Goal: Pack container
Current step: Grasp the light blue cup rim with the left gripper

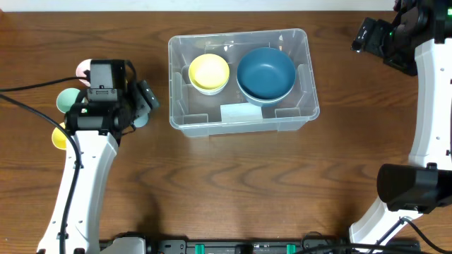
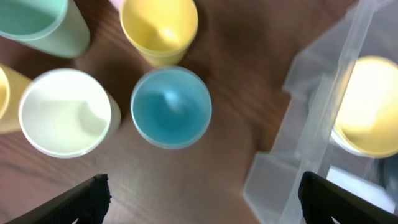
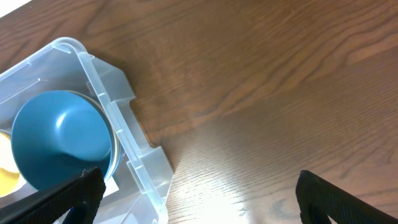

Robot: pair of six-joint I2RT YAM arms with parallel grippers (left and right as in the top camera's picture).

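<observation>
Closest under the overhead lens is the left gripper (image 1: 145,106), just left of the container (image 1: 176,106). It is poised above a huddle of cups (image 1: 68,99) that wait there, I'd guess, because they are next to go in. The container lies a little beyond the middle of the table (image 1: 233,183). It holds a yellow bowl (image 1: 209,73) at its left end and a blue bowl (image 1: 265,73) at its right, side by side so each sits flat, and a pale label (image 1: 240,111) shows by its near wall. The right gripper (image 1: 364,35) hangs off past the container's far right corner (out of the way, it seems). The table is dark brown wood grain, and of the room only a pale strip (image 1: 212,4) shows beyond the table's far edge. From the left wrist, the fingers (image 2: 93,196) are spread wide with nothing between them, over a blue cup (image 2: 171,107) beside the container's corner (image 2: 323,124). A yellow cup (image 2: 158,28), a cream cup (image 2: 65,112) and a green cup (image 2: 37,22) stand upright, mouths up, farther from the container. This picture is somewhat blurred. From the right wrist, those fingers (image 3: 74,193) are also wide apart and empty, over bare wood beside the container's right end, where the blue bowl rests inside.
</observation>
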